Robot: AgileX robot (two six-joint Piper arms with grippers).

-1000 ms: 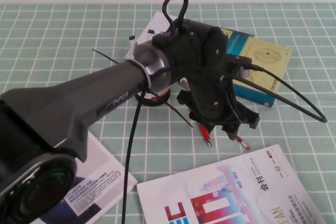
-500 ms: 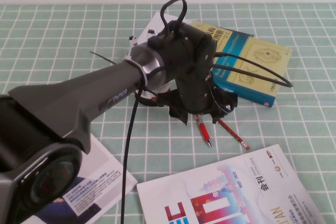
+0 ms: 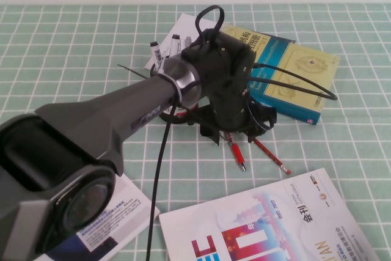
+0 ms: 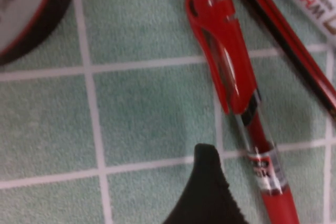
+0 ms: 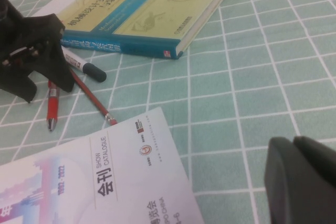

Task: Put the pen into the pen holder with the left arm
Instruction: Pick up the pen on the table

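Observation:
The red pen (image 3: 237, 153) lies flat on the green checked cloth, silvery tip toward me. My left gripper (image 3: 234, 134) hangs low over its clip end, open, with one finger on each side of the barrel. In the left wrist view the pen (image 4: 231, 77) lies right beside one black finger (image 4: 202, 195); the other finger is out of frame. The pen holder (image 4: 29, 14) shows only as a black rim with red and white; in the high view my arm hides most of it. My right gripper (image 5: 302, 182) is shut and empty, high over the cloth at the right.
A thin red pencil (image 3: 272, 154) and a white marker with black cap (image 5: 81, 65) lie next to the pen. A teal and yellow book (image 3: 293, 68) lies behind them. A catalogue (image 3: 275, 224) lies in front, a booklet (image 3: 116, 218) at front left, more markers (image 3: 157, 53) behind.
My left gripper has swung back and to the left, from over the pen tips to over the pen's clip end, and has come lower. The pens have not moved.

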